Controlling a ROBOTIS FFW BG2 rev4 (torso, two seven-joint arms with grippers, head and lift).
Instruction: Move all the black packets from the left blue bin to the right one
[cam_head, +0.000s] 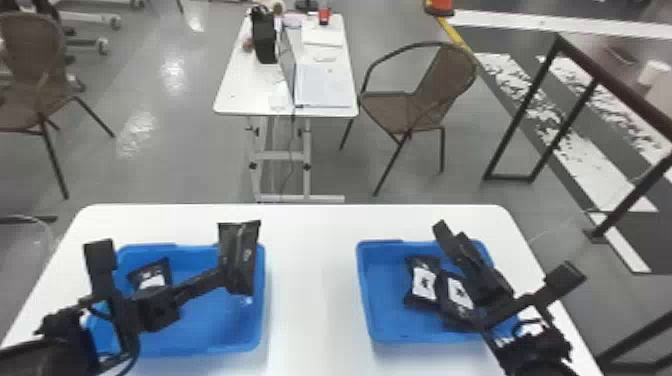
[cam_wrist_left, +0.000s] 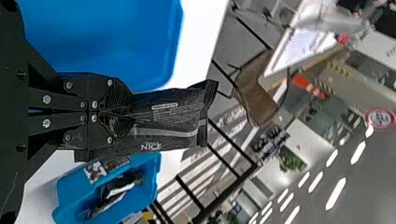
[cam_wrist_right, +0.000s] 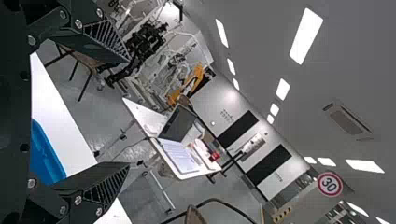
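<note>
The white table (cam_head: 311, 310) spans the lower half of the head view. From the bottom-left corner, the left arm slants across the left blue bin (cam_head: 200, 347), its gripper (cam_head: 225, 277) aimed right and slightly up. From the lower right, the right arm leans over the right blue bin (cam_head: 367, 300), its gripper (cam_head: 454, 239) aimed up and left. The left gripper pinches a black packet (cam_head: 239, 252) that stands roughly upright at the left bin's right side. Another packet (cam_head: 151, 275) lies at the upper left of that bin; two packets (cam_head: 424, 286) (cam_head: 457, 295) lie side by side in the right one.

The left wrist view shows pale print on the pinched packet, between ridged fingertips. In the right wrist view, the right gripper's jaws stand wide apart, with nothing between them.
</note>
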